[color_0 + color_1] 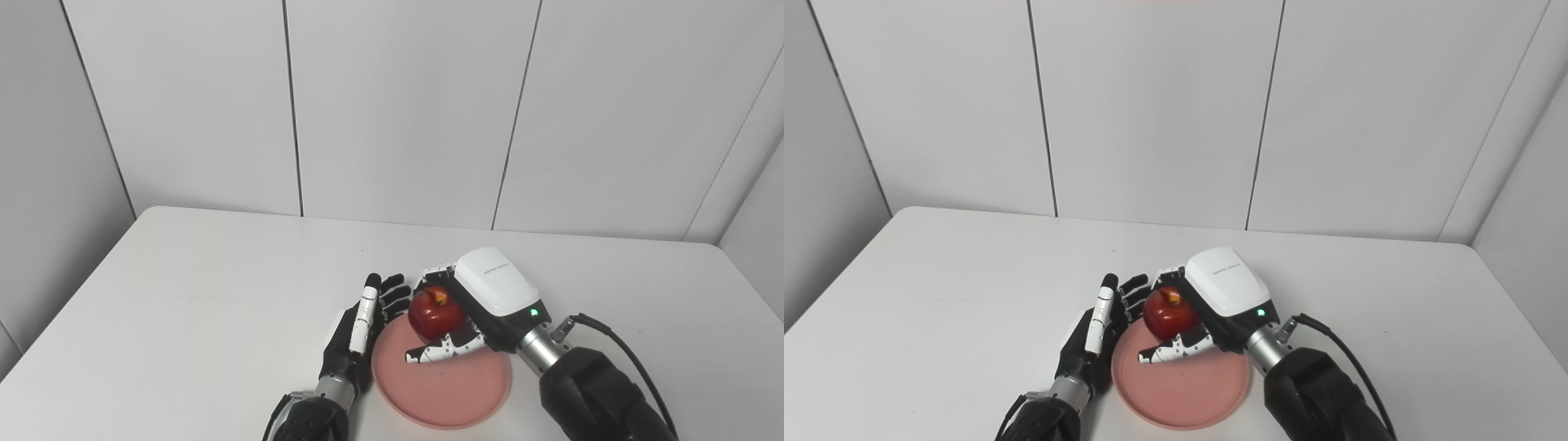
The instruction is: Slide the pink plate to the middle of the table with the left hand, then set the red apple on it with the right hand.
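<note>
The pink plate [447, 392] lies flat near the table's front edge, about mid-width. My right hand [474, 306] is shut on the red apple [433, 313] and holds it over the plate's far rim; whether the apple touches the plate is unclear. Fingers curl over the far side of the apple and the thumb [441, 351] reaches beneath it. My left hand [364, 324] stands open and edge-on against the plate's left rim, fingers stretched away from me, just left of the apple [1170, 315].
The white table [202, 294] stretches out to the left, right and back. Its rounded far corners meet a white panelled wall [392, 110]. A black cable [618, 343] loops beside my right wrist.
</note>
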`<move>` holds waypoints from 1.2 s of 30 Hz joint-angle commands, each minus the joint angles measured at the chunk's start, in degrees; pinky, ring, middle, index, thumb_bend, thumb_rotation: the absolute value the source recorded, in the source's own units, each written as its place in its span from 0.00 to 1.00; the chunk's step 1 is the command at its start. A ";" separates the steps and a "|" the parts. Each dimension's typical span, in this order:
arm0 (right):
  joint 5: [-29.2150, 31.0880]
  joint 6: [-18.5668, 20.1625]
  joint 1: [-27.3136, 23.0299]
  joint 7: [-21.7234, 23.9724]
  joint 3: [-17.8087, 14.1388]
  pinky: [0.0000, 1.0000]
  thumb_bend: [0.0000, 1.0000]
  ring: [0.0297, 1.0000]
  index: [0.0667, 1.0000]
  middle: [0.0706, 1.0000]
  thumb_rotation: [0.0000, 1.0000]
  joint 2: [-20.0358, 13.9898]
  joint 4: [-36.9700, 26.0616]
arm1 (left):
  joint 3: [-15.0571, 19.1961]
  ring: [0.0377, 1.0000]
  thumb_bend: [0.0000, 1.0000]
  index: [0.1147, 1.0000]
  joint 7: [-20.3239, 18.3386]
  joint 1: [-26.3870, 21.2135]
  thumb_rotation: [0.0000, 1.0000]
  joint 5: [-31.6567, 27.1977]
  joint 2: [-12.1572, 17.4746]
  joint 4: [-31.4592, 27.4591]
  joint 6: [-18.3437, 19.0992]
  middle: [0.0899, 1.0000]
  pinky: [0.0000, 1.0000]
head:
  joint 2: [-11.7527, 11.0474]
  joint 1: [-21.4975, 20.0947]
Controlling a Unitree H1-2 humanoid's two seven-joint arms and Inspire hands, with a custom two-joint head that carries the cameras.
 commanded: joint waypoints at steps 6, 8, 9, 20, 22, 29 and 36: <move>-1.04 -2.66 -0.25 -0.58 0.83 0.19 0.66 0.22 0.32 0.28 0.51 -0.06 1.21 | 0.61 0.85 0.67 0.79 0.09 1.06 1.00 -0.25 0.31 0.24 3.40 0.83 0.85 | 0.13 0.08; -0.97 -3.11 0.06 -0.96 1.02 0.19 0.66 0.22 0.33 0.28 0.50 -0.06 1.86 | 0.68 0.85 0.67 0.79 0.12 1.06 1.00 -0.27 0.30 0.25 3.45 0.83 0.85 | 0.09 0.03; -0.92 -3.24 0.15 -1.03 1.05 0.19 0.66 0.23 0.34 0.29 0.50 -0.03 2.09 | 0.70 0.84 0.67 0.79 0.19 1.05 1.00 -0.22 0.29 0.22 3.51 0.83 0.84 | 0.09 0.03; -1.40 -3.69 -0.61 -1.08 1.05 0.19 0.64 0.23 0.37 0.30 0.53 0.27 3.19 | 0.71 0.84 0.68 0.79 -0.04 1.13 0.99 -0.19 0.48 -0.06 3.66 0.82 0.84 | 0.25 -0.79; -1.32 -3.51 -0.71 -0.80 0.97 0.19 0.64 0.24 0.38 0.31 0.53 0.27 3.01 | 0.74 0.83 0.68 0.79 0.04 1.10 0.99 -0.13 0.45 0.00 3.63 0.82 0.85 | 0.28 -0.77; -1.12 -3.94 -0.89 -1.00 0.98 0.19 0.64 0.23 0.37 0.30 0.53 0.08 3.28 | 0.79 0.83 0.67 0.78 0.01 0.90 0.99 -0.15 0.43 0.37 3.52 0.81 0.85 | 0.22 -0.78; -1.38 -4.59 -1.08 -1.75 1.03 0.20 0.65 0.24 0.36 0.30 0.51 -0.20 3.66 | 0.88 0.83 0.67 0.79 0.03 0.84 0.99 -0.23 0.36 0.16 3.72 0.82 0.84 | 0.29 -0.98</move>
